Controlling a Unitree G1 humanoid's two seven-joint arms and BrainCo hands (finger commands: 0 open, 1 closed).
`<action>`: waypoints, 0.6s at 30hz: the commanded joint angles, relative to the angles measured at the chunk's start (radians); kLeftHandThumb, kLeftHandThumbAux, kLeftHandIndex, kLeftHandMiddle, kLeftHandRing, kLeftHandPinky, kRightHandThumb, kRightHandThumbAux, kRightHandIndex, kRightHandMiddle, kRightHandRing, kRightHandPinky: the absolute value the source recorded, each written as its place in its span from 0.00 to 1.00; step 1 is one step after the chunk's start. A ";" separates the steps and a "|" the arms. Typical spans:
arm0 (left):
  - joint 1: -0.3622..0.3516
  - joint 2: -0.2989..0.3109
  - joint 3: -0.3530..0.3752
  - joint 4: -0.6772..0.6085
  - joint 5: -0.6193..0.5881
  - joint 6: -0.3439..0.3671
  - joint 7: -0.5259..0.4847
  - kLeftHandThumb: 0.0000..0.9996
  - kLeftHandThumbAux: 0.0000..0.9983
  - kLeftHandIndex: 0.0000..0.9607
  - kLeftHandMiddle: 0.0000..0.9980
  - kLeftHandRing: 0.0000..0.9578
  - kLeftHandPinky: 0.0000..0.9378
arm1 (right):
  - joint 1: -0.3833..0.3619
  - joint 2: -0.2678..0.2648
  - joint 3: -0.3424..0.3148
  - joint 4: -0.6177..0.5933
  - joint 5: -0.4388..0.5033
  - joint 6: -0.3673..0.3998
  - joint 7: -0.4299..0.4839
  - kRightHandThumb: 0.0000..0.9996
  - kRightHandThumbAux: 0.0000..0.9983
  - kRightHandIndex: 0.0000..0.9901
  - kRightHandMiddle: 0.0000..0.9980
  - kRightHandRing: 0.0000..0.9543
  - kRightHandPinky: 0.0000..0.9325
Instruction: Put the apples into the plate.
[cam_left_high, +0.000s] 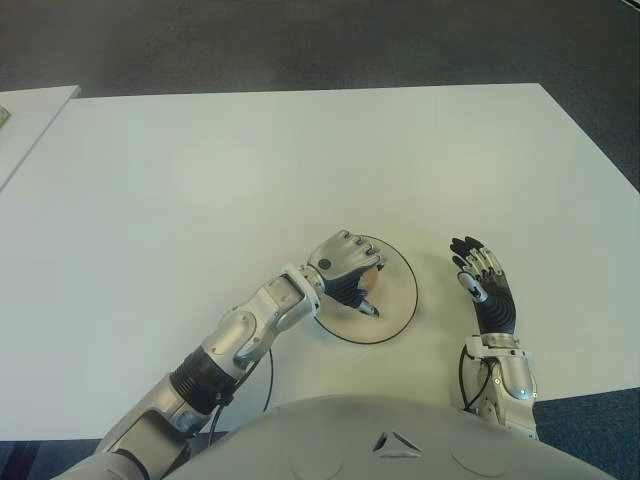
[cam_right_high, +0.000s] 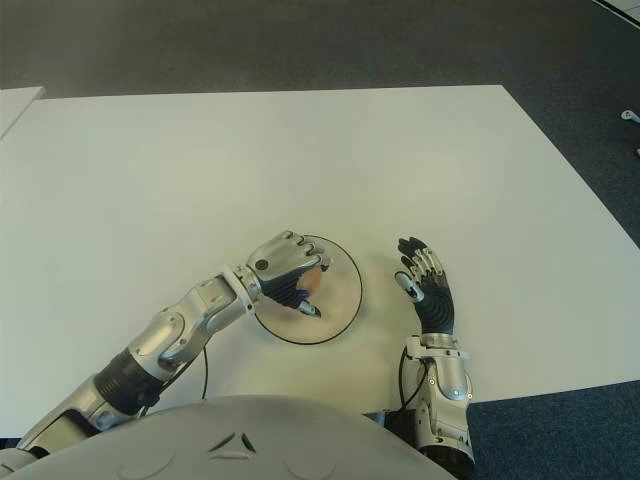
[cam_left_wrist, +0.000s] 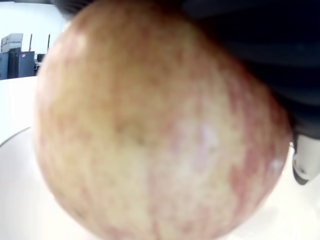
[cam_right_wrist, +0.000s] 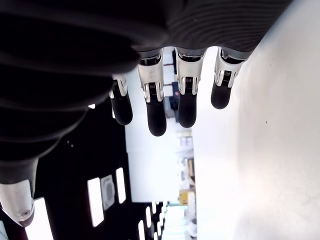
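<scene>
The left hand clasped an apple over the plate; both head views showed part of the fruit. The right hand lay open beside the rim.

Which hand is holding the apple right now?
The left hand: its fingers curl around the apple over the plate. The right hand is open, empty.

Apple: pale yellow, mottled with red-pink streaks and blush. Plate: white, thin dark rim. Bench: plain white. Left hand: silver-grey shell, black palm and finger pads. Right hand: black, with silver-white knuckle segments. Floor: dark grey carpet.
</scene>
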 joint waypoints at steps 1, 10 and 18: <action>-0.010 0.020 0.014 -0.009 -0.028 -0.036 0.024 0.57 0.60 0.48 0.77 0.83 0.83 | 0.049 0.019 0.015 0.065 0.001 0.067 0.001 0.32 0.55 0.15 0.23 0.17 0.14; 0.004 0.029 0.022 -0.038 -0.058 -0.031 -0.049 0.19 0.27 0.12 0.16 0.15 0.17 | 0.052 0.014 0.023 0.062 -0.007 0.067 0.007 0.30 0.54 0.15 0.23 0.16 0.12; -0.002 0.038 0.021 -0.074 -0.073 -0.021 -0.146 0.12 0.25 0.01 0.01 0.01 0.01 | 0.056 0.008 0.028 0.054 0.005 0.072 0.022 0.27 0.55 0.15 0.22 0.16 0.13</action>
